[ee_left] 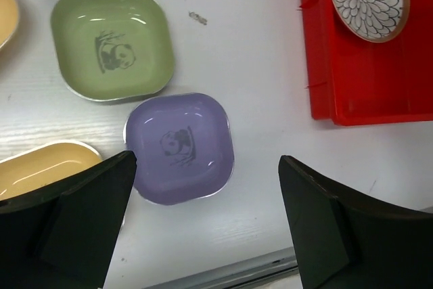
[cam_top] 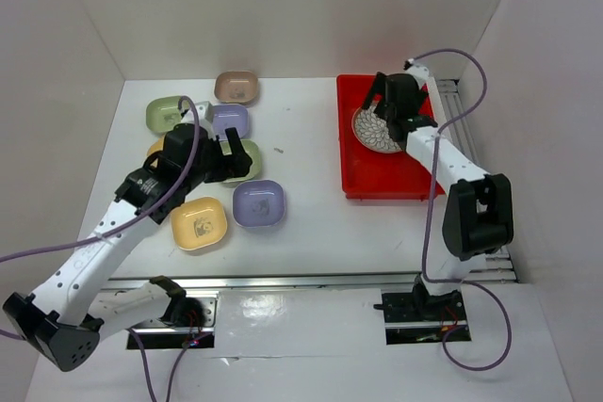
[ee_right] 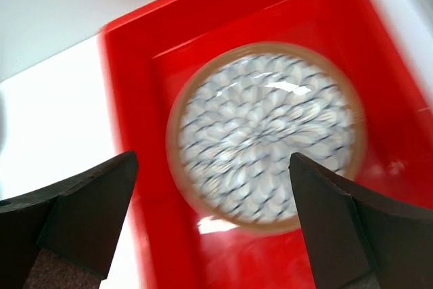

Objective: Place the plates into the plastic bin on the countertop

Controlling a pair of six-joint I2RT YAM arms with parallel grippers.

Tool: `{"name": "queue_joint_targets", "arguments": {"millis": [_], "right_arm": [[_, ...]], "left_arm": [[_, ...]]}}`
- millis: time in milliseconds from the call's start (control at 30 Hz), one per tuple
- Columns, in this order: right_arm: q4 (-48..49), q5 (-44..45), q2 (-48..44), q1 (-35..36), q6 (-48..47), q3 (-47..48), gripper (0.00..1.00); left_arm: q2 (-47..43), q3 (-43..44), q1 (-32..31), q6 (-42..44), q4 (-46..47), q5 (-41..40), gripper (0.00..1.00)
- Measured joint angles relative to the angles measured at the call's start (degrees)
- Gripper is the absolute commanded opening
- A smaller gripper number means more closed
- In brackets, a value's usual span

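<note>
Lying flat in the red bin (cam_top: 372, 176), the round plate (cam_top: 375, 131) sits free beneath the right gripper (ee_right: 211, 225), whose jaws stand wide apart, holding nothing. The small dishes lie on the countertop (cam_top: 311, 185), left of the bin. The left gripper (ee_left: 206, 228), spread and empty, hovers over a lilac dish (ee_left: 180, 147) beside a green dish (ee_left: 111, 43).
</note>
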Motion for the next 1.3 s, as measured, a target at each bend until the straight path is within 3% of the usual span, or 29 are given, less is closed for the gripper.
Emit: {"name": "queue_joint_targets", "arguments": {"millis": [300, 433, 600, 667, 700, 767, 800, 900, 1133, 1300], "right_arm": [[-0.5, -8.4, -3.7, 23.2, -1.6, -7.0, 0.99], [-0.2, -12.7, 1.1, 32.7, -2.1, -7.5, 0.96], [-0.2, -13.5, 9.3, 37.0, -1.6, -7.5, 0.89], [-0.4, -13.0, 12.1, 37.9, -1.1, -7.5, 0.82], [-0.5, -12.6, 13.4, 38.3, -0.8, -7.5, 0.66], [0.1, -11.5, 14.1, 38.9, -0.5, -6.8, 0.48], [0.2, -10.9, 14.5, 39.3, 0.1, -6.6, 0.3], [0.4, -10.0, 15.1, 40.0, 2.0, -6.5, 0.01], [-3.8, -7.8, 12.3, 41.2, 3.0, -5.8, 0.0], [-11.2, -7.1, 5.1, 39.1, 0.0, -5.2, 0.0]], "left_arm": [[-4.1, 5.9, -0.1, -1.1, -9.3, -9.9, 1.0], [-5.2, 6.3, -0.1, -1.2, -12.2, -13.5, 1.0], [-7.0, 5.6, -0.1, -0.9, -14.6, -15.4, 1.0], [-7.5, 5.5, 0.0, -0.9, -15.3, -16.2, 1.0], [-7.8, 5.4, 0.0, -0.8, -15.6, -16.7, 1.0], [-8.2, 5.3, 0.1, -0.7, -16.3, -17.4, 1.0], [-8.4, 5.1, 0.3, -0.6, -16.4, -17.7, 1.0], [-8.9, 4.7, 0.4, -0.4, -17.1, -18.4, 1.0], [-9.1, 4.6, 1.5, 1.0, -17.5, -19.8, 1.0], [-9.6, 3.5, 1.7, 1.6, -17.1, -20.0, 1.0]]}}
